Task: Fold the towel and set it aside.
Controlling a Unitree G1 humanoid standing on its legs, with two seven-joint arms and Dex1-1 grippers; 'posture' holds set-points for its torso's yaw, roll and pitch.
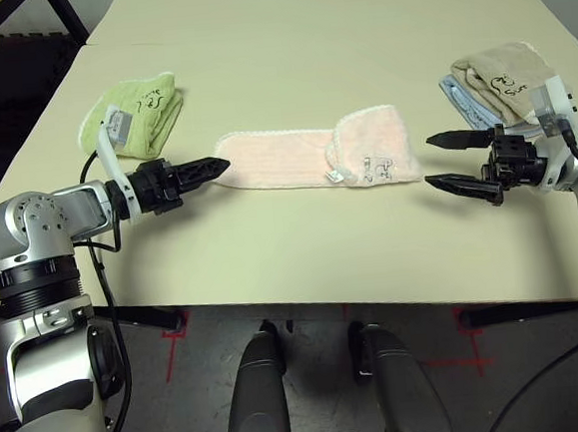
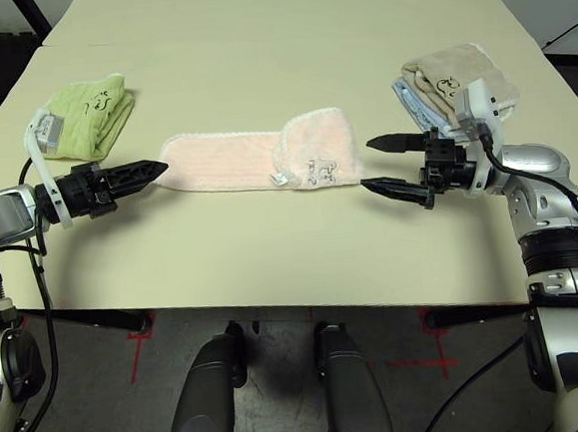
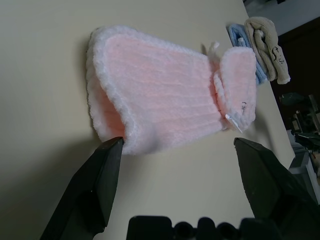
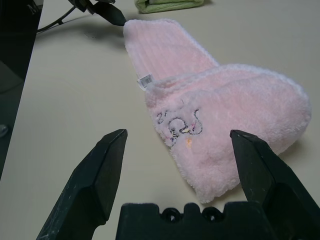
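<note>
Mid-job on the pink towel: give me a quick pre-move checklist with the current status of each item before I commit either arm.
1. Left gripper open: ok, fingers spread, nothing between them.
2. Right gripper open: ok, fingers spread and empty.
3. Towel partly folded: ok, it lies as a long strip with its right end turned back over itself.
4. Left gripper lined up with the towel's left end: ok, its tips sit just at that edge; whether they touch is cannot tell.
5. Right gripper lined up with the folded end: ok, close beside it, a small gap showing.
6. Neighbours apart from the towel: ok, the green towel and the beige and blue towels lie off both ends.
</note>
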